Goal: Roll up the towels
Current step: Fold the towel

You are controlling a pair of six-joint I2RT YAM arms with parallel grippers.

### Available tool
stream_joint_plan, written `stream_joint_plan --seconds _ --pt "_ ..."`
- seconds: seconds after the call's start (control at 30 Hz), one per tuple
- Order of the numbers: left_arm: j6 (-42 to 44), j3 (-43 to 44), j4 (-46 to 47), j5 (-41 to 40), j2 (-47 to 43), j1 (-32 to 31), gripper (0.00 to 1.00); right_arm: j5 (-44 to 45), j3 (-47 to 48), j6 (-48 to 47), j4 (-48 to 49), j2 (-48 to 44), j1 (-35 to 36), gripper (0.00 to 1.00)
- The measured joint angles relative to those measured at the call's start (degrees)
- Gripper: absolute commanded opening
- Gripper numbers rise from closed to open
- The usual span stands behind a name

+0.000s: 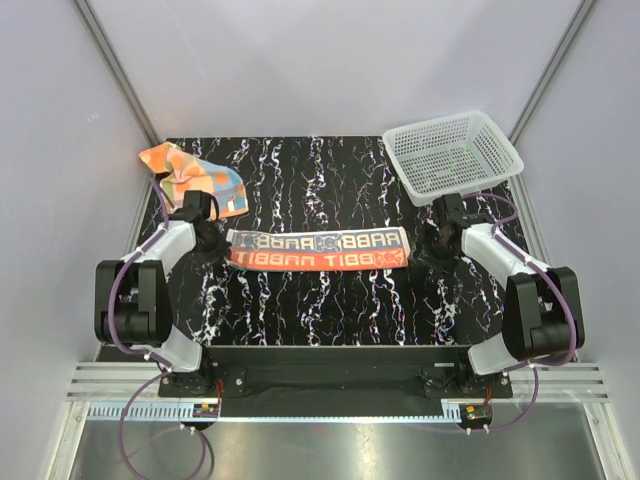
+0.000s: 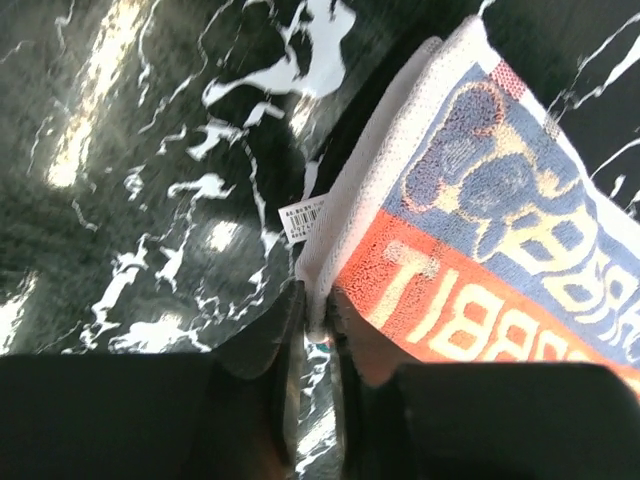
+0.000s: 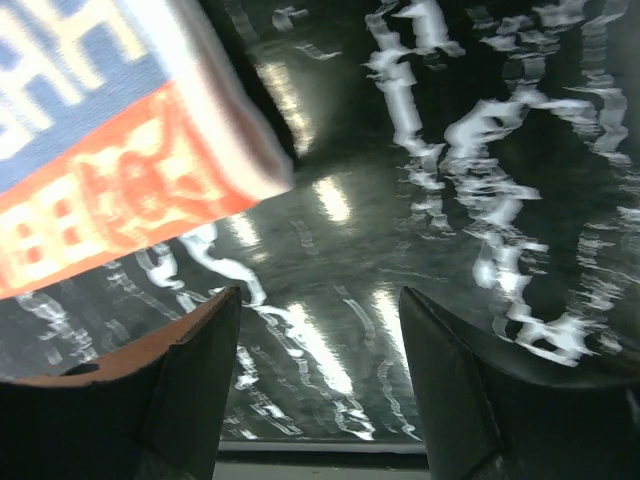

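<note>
Left wrist: L gripper (image 2: 315,303) pinches terry RABBIT towel (image 2: 480,210) corner; R gripper (image 3: 320,300) fingers wide.

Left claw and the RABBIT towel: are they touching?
Touching. The left wrist view shows the left claw pinching the white edge of the RABBIT towel.

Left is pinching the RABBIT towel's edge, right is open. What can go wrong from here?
1. The left fingers hold only the hem at a corner of the RABBIT towel; it may slip out when pulled.
2. The right fingers are open and just off the towel's other end, so a one-sided roll may skew.
3. The orange towel lies bunched beside the left arm and could get snagged.
</note>
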Motion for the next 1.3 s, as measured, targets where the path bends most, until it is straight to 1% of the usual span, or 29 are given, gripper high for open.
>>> stream_joint_plan --seconds 0.07,0.1,0.17,0.23,0.37,0.57,0.8,0.9,0.93,1.0,1.03,1.13,1.17,1.27,1.3 --pt "0.5 -1.2 -0.3 0.0 -1.3 0.0 0.40 -3.3 -2.4 1.2 3.0 -1.7 0.0 0.71" --pt "0.8 -1.8 -0.6 0.0 -1.7 0.0 0.51 -5.2 -3.7 2.1 4.3 -2.4 0.0 0.71" --pt "1.3 -3.4 -1.1 0.0 -2.9 0.0 0.67 -9.2 -7.0 4.3 8.8 -3.7 0.0 0.72" --pt "1.3 -4.8 -2.0 0.0 -4.3 0.0 0.73 -12.1 -10.1 6.8 12.7 -4.4 0.0 0.72" --pt "1.8 -5.2 -3.4 0.2 -7.4 0.0 0.75 -15.0 -15.3 11.8 20.0 -4.7 0.0 0.72" --pt "3.5 -5.2 -5.2 0.5 -10.3 0.0 0.75 -13.8 -17.2 17.3 27.1 -4.0 -1.1 0.70" --pt "6.4 -5.0 -8.4 0.8 -12.9 0.0 0.76 -8.5 -18.1 21.7 30.7 -3.4 -2.1 0.60" --pt "7.5 -5.0 -9.4 1.2 -14.2 0.0 0.76 -7.3 -18.1 23.1 32.3 -2.6 -2.2 0.52" --pt "7.7 -5.0 -9.5 1.3 -14.4 0.0 0.76 -7.1 -18.1 23.4 33.0 -2.1 -2.3 0.45" --pt "8.3 -5.0 -9.8 1.7 -15.0 0.0 0.76 -6.8 -18.1 24.1 34.6 -1.0 -2.3 0.41" --pt "8.5 -5.0 -9.9 1.8 -15.2 0.0 0.76 -6.7 -18.2 24.5 35.4 -0.6 -2.3 0.34" --pt "9.0 -5.0 -10.1 2.4 -15.5 0.0 0.76 -6.3 -18.8 25.3 37.6 0.3 -2.3 0.24" --pt "9.2 -5.0 -10.1 2.5 -15.5 0.0 0.76 -6.3 -19.1 25.4 38.3 0.3 -2.3 0.15" --pt "9.5 -5.0 -10.1 2.9 -15.6 0.0 0.76 -5.9 -19.8 25.6 38.9 0.3 -2.4 0.04" --pt "9.5 -5.0 -10.1 3.0 -15.6 0.0 0.76 -5.7 -19.8 25.6 38.8 0.2 -2.3 0.03"
